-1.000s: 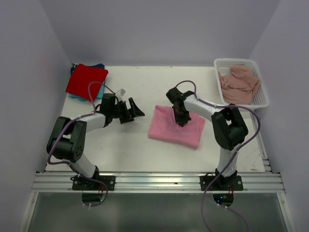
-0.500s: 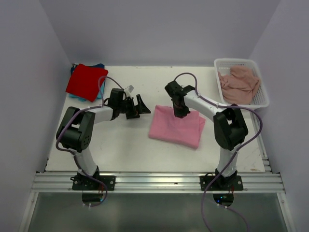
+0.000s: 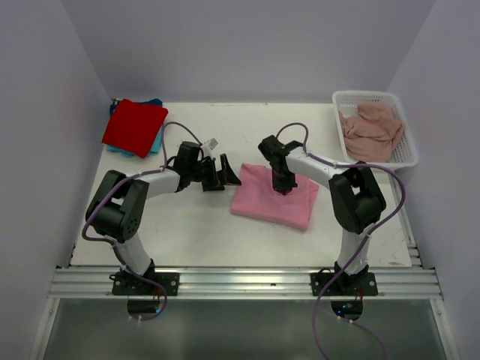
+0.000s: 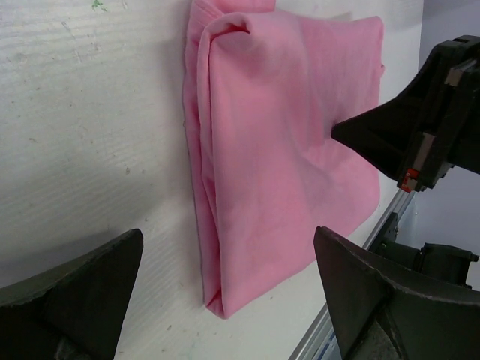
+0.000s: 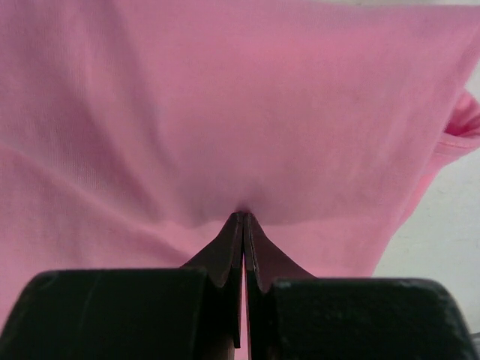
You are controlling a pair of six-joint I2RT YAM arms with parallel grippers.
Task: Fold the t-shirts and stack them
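Though the white table [image 3: 225, 135] is roomy, both grippers are crowded around the folded pink t-shirt [image 3: 266, 201] at its middle. The fabric is pressed near the shirt's middle by the right gripper [image 3: 282, 186], jaws shut tight. The left gripper [image 3: 225, 174] is spread wide just left of the shirt, nothing grabbed. A basket [image 3: 405, 154] of beige clothes is parked far right, a red shirt [image 3: 133, 126] far left. The shirt's layered left fold is only shown in the left wrist view.

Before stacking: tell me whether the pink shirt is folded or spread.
Folded: the pink shirt shows layered edges along one side in the left wrist view.
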